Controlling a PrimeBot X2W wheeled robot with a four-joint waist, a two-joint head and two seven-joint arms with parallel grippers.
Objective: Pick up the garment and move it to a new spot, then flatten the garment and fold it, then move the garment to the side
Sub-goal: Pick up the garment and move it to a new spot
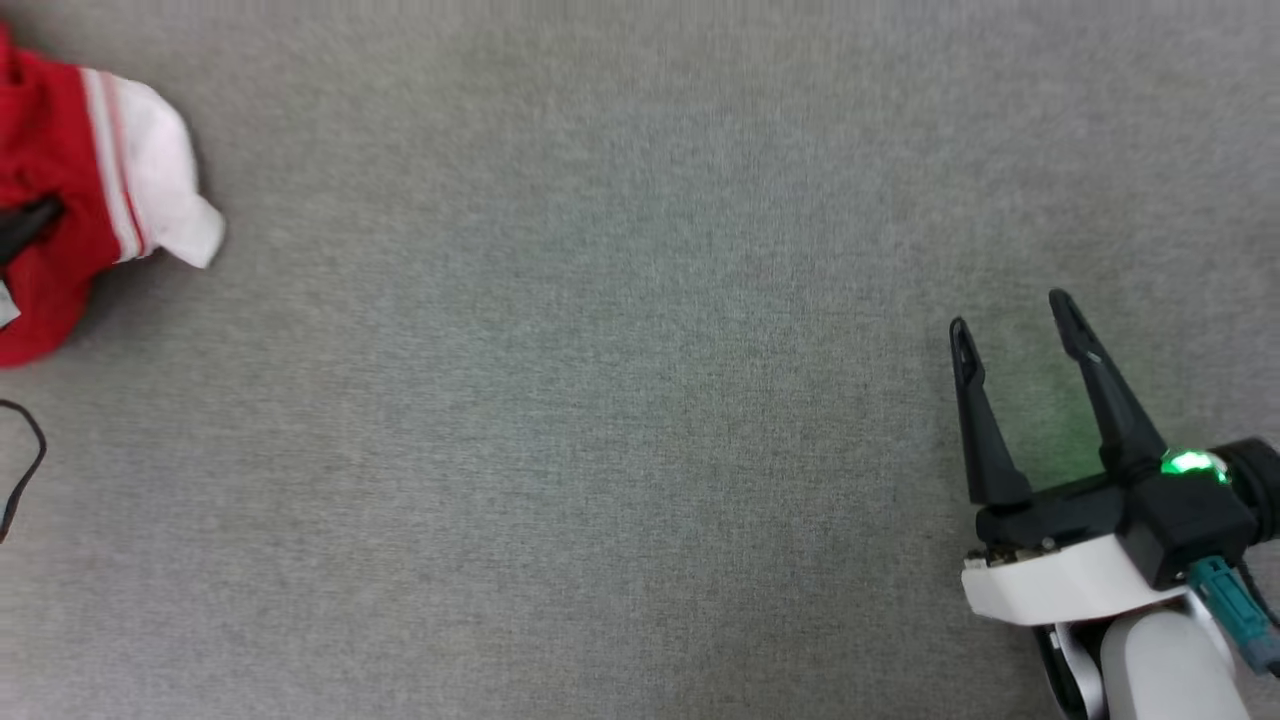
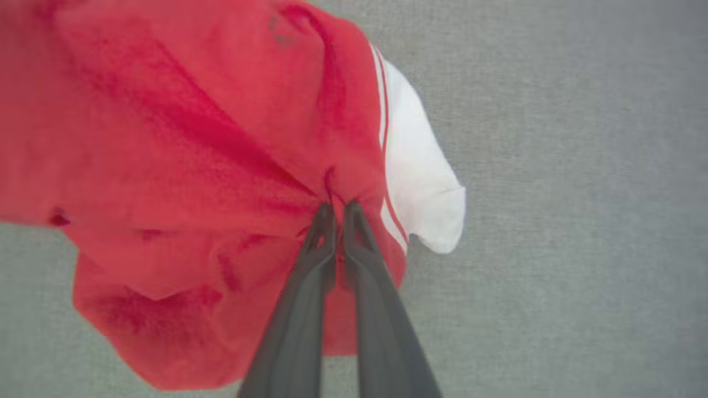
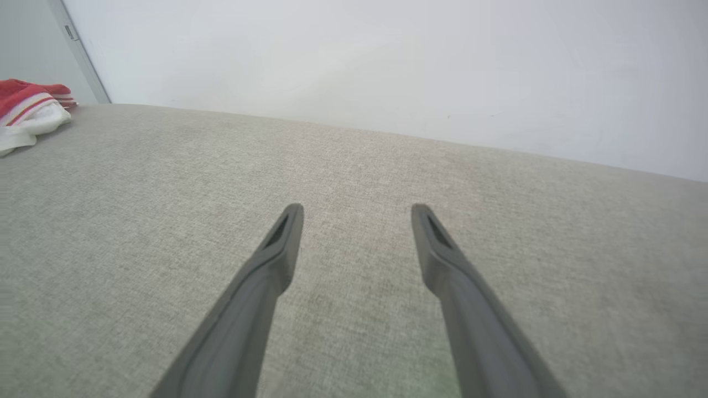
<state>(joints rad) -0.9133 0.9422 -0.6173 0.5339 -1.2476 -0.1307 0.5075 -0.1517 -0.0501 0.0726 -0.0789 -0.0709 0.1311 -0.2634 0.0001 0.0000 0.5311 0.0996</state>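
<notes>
The left pincer grips a bunched red fold of the garment, which is mostly cut off at the head view's edge. The right pincer gapes open over the bench.

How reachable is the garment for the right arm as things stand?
Probably not without a long sweep: the right tool stands open far across the grey surface from the garment, which the left tool pinches shut. The way between looks free.

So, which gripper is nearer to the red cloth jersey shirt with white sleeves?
Left. The left gripper is shut on the red jersey shirt; the right gripper stands open over the grey fabric surface, well to its right.
</notes>
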